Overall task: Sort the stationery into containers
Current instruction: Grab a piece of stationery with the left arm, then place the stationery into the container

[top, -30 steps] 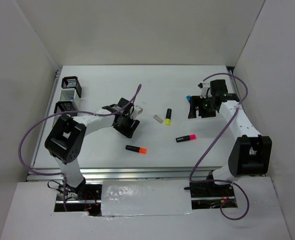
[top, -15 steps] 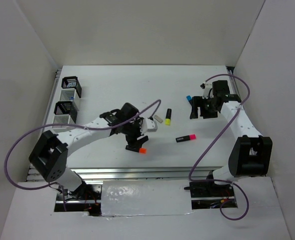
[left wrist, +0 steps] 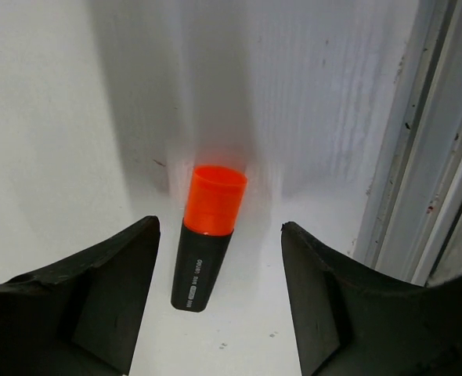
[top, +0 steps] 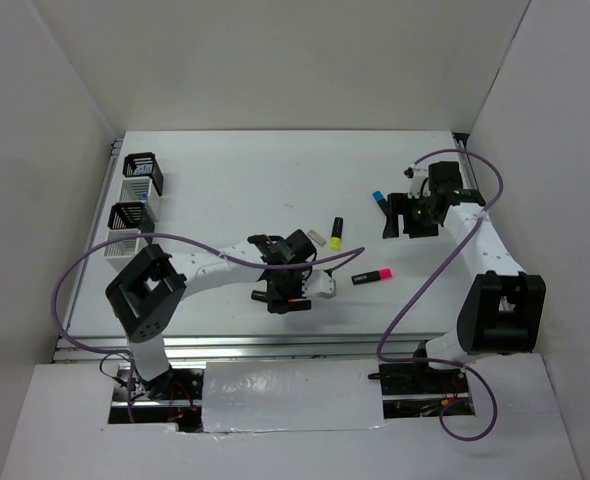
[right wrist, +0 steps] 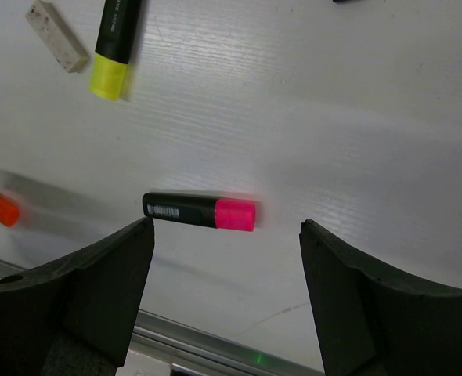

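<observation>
at the far left edge of the table we see the containers, small square cups in a row, black mesh and white slatted by turns. well to their right, close to the near edge, the left gripper hangs over the orange highlighter. its jaws stand apart, one finger on either side of the pen with bare table between each finger and the barrel, so it has hold of nothing.

the pen is short, with a black barrel, a small white label and a bright orange cap. it lies flat with the cap pointing away from the wrist camera. we judge it light, rigid and smooth, round enough to roll, so the black barrel near its middle looks like the place to pinch it, across its width.

further right the beige eraser and the yellow highlighter lie just beside each other. then comes the pink highlighter, then the blue highlighter just beside the right arm's wrist. the right gripper is spread wide and empty, with the pink one in its view between the fingers.
</observation>
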Motion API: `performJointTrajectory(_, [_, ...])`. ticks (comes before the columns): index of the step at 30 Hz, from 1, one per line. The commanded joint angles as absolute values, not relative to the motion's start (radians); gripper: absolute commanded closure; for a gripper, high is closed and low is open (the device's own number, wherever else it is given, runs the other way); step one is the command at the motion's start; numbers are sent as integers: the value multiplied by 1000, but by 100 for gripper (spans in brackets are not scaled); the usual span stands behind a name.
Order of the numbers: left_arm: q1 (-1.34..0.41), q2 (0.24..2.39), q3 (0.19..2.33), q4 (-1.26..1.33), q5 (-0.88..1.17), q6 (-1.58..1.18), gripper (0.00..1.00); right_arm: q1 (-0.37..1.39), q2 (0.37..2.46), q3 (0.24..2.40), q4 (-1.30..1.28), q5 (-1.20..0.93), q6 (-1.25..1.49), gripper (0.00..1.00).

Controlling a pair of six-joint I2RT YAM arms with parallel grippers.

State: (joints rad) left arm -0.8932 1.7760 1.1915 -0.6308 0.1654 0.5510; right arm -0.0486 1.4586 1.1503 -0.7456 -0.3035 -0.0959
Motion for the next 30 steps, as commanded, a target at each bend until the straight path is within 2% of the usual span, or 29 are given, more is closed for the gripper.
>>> performJointTrajectory(1, [-897, 1799, 1224, -652, 110, 580, 25, -57, 1413, 1141, -732, -316, -110, 19])
performJointTrajectory(11, [-903, 1881, 1246, -669, 94, 626, 33, -67, 1424, 1147, -733, -316, -126, 19])
performJointTrajectory(13, [-905, 1890, 1249, -664, 83, 624, 38, -71, 1425, 1147, -733, -316, -127, 19])
performJointTrajectory(14, [-905, 1900, 1255, -666, 81, 624, 41, -72, 1425, 1146, -732, -316, -129, 19])
performJointTrajectory(15, [-904, 1905, 1258, -670, 80, 618, 49, -72, 1427, 1144, -732, -316, -129, 19])
performJointTrajectory(20, [-841, 1834, 1236, -649, 132, 585, 69, -77, 1428, 1135, -721, -321, -130, 20])
performJointTrajectory(23, [-715, 1702, 1220, -604, 244, 543, 76, -78, 1433, 1128, -712, -328, -127, 20])
performJointTrajectory(26, [-450, 1541, 1215, -540, 443, 486, 83, -77, 1443, 1127, -706, -337, -121, 20])
performJointTrajectory(27, [-389, 1460, 1203, -496, 568, 462, 88, -75, 1448, 1127, -701, -339, -117, 20])
performJointTrajectory(29, [-207, 1382, 1177, -419, 671, 414, 99, -74, 1454, 1127, -698, -344, -114, 20])
performJointTrajectory(30, [-149, 1347, 1160, -373, 695, 376, 100, -72, 1459, 1126, -695, -342, -110, 20])
